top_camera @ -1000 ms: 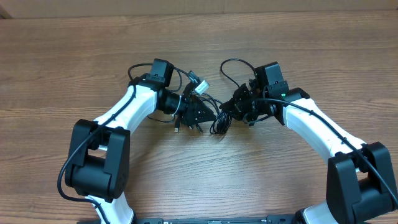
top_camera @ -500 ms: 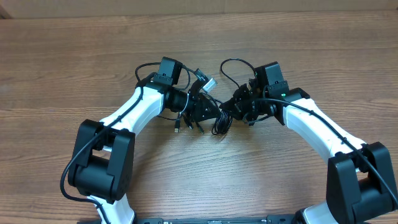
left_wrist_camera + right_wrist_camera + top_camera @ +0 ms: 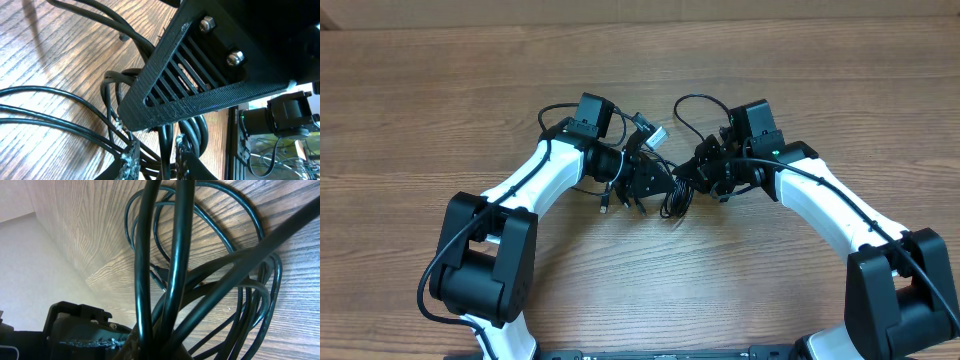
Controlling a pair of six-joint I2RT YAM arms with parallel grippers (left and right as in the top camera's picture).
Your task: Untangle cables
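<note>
The left pincer [image 3: 156, 161] is partly open around a strand of the cables [image 3: 674, 200], with one cord running up between its fingers [image 3: 129, 162]. The right pincer [image 3: 692, 172] is clamped tight on several strands of the same cables, which fan out from it. The two pincers sit on either side of the cables, close together. Loose loops spill onto the worktop [image 3: 420, 100] on the near side of the cables, and a silver plug [image 3: 653, 133] sticks out on their far side.
</note>
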